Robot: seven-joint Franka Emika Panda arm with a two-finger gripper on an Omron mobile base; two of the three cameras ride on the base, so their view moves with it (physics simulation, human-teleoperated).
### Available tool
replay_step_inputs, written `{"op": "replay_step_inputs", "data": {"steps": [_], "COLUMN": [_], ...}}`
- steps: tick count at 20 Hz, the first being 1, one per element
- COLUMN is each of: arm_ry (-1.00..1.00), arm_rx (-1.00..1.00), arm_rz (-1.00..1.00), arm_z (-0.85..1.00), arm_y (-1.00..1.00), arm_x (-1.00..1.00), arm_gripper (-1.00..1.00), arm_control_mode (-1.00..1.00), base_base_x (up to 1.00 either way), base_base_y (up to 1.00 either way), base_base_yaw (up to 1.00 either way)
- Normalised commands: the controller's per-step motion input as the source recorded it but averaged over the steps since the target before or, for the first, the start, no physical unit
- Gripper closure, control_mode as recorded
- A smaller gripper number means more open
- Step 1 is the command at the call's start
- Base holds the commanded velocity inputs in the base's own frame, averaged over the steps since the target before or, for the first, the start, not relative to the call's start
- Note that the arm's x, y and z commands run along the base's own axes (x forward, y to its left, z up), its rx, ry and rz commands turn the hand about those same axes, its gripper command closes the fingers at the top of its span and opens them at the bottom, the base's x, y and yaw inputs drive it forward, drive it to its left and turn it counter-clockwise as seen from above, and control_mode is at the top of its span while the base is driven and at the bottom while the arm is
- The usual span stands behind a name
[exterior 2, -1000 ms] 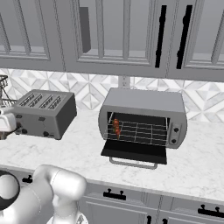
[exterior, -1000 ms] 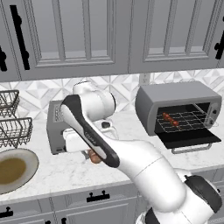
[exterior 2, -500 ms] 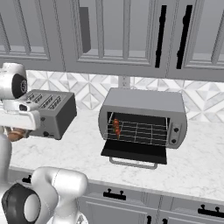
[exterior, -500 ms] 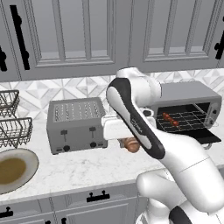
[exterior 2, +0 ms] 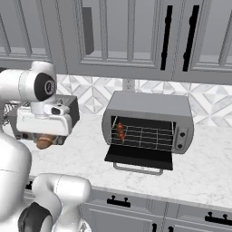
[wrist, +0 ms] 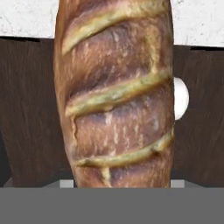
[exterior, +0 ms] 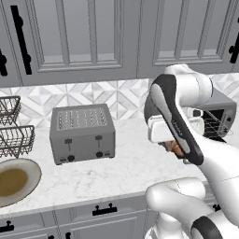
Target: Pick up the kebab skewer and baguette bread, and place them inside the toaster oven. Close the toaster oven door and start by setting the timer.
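Baguette bread (wrist: 116, 94) fills the hand view, clamped in the gripper (exterior 2: 44, 141), fingertips just showing at either side of the loaf. Toaster oven (exterior 2: 149, 122) sits at 3 o'clock of the hand, toaster oven door (exterior 2: 139, 157) dropped open, kebab skewer (exterior 2: 120, 131) on rack. Pop-up toaster (exterior: 82, 133) beyond, partly arm-blocked in the right base view.

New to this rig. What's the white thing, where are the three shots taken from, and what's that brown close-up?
It's a rendered kitchen. The white thing is a robot arm on a driving base. Two cameras ride on the base, left and right behind the arm; the third sits on the hand, looking along the jaws. The close-up is the baguette bread, which the gripper carries above the counter. The toaster oven stands with the toaster oven door dropped open and the kebab skewer on its rack. A pop-up toaster stands to the left.
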Motion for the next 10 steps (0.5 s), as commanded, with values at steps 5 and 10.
{"op": "replay_step_inputs", "data": {"steps": [5,10], "arm_ry": [0.00,0.00], "arm_rx": [0.01,0.04], "arm_rz": [0.18,0.08], "arm_z": [0.00,0.19], "arm_y": [-1.00,-1.00], "arm_x": [-0.31,0.08], "arm_gripper": [1.00,1.00], "arm_control_mode": [-1.00,-1.00], "base_base_x": [0.00,0.00], "base_base_y": [0.00,0.00], "base_base_yaw": [0.00,0.00]}}
